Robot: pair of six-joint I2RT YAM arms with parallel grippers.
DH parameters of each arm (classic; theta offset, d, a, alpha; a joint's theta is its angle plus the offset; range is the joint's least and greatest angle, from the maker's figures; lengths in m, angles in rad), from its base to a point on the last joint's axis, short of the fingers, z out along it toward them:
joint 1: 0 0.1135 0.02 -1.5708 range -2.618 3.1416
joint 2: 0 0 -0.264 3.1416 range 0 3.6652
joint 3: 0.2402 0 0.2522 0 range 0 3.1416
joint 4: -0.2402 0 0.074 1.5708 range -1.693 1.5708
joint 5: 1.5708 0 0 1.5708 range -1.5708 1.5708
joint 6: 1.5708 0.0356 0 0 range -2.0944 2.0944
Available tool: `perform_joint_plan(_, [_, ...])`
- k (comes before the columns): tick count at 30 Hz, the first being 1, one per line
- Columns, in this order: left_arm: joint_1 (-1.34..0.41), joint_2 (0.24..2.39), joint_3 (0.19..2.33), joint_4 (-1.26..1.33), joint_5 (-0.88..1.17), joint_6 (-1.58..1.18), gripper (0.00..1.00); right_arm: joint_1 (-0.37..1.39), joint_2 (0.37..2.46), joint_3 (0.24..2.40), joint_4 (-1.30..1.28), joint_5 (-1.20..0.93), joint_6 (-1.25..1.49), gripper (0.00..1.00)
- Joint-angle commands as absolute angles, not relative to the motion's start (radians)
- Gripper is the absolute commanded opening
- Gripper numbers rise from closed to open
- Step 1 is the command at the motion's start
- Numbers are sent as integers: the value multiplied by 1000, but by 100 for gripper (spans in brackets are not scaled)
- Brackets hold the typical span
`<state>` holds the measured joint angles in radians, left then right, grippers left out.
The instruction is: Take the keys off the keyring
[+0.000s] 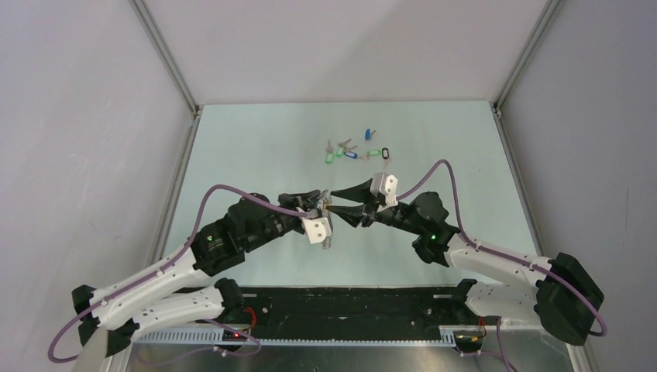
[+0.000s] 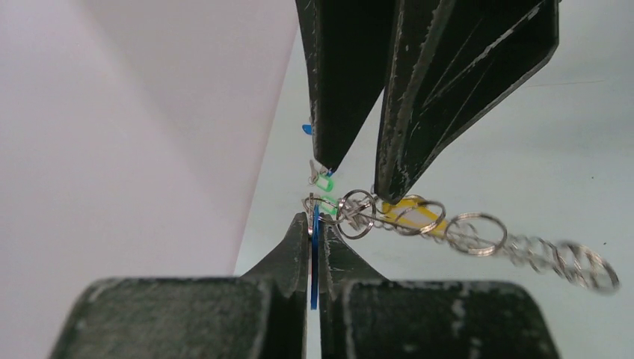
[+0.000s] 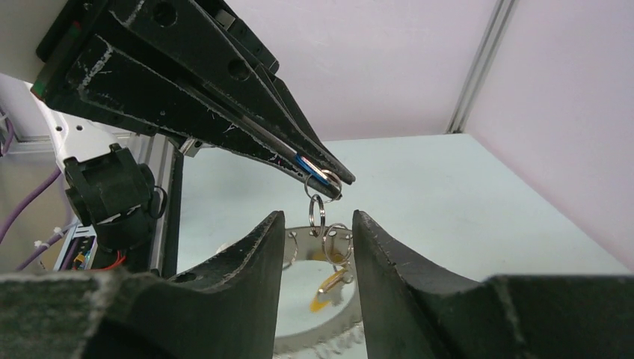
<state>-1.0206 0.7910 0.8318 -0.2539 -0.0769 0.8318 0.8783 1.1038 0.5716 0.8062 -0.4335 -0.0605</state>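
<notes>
Currently | your left end effector (image 2: 310, 224) pressed together, pinching blue tag (image 2: 315, 262), keyring (image 2: 356, 215) dangling from it mid-air | your right end effector (image 2: 356, 181) spread, straddling those rings | loose tagged keys (image 1: 350, 152) lie on tabletop (image 1: 256, 147) beyond

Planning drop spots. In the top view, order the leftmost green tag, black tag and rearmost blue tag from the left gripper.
1. Leftmost green tag, directly beyond the left gripper.
2. Black tag, right end, and rearmost blue tag: too close to call.
</notes>
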Motion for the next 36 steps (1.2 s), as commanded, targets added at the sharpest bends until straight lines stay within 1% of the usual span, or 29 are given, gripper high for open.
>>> perform_joint_plan(1, [-1029, 769, 842, -181, -49, 842, 0, 888, 1125, 628, 861, -445, -58, 42])
perform_joint_plan(4, [-1029, 764, 840, -180, -43, 842, 0, 891, 1141, 636, 864, -449, -55, 39])
perform_joint_plan(9, [-1029, 757, 841, -177, -39, 843, 0, 894, 1153, 638, 859, -433, -53, 24])
perform_joint_plan(13, [-1030, 753, 838, -177, -40, 845, 0, 894, 1155, 640, 857, -445, -50, 20])
perform_joint_plan(20, [-1029, 743, 832, -173, -33, 848, 0, 897, 1174, 657, 855, -470, -38, 20])
perform_joint_plan(24, [-1029, 745, 830, -173, -29, 850, 0, 897, 1176, 662, 857, -488, -35, 27])
perform_joint_plan(25, [-1029, 745, 830, -173, -29, 850, 0, 897, 1178, 662, 855, -491, -33, 31])
perform_joint_plan(27, [-1029, 742, 830, -173, -28, 850, 0, 897, 1180, 662, 851, -484, -32, 35])
perform_joint_plan(29, [-1029, 739, 829, -173, -28, 851, 0, 897, 1181, 662, 849, -481, -34, 32])
perform_joint_plan(30, [-1029, 738, 827, -173, -27, 851, 0, 897, 1181, 664, 848, -483, -34, 27])
perform_joint_plan(31, [-1029, 735, 827, -172, -26, 852, 0, 897, 1182, 665, 847, -485, -34, 26])
perform_joint_plan(35, [-1030, 732, 827, -171, -25, 851, 0, 897, 1185, 669, 845, -486, -31, 25])
perform_joint_plan(36, [-1029, 732, 827, -171, -24, 851, 0, 897, 1186, 670, 844, -484, -28, 27])
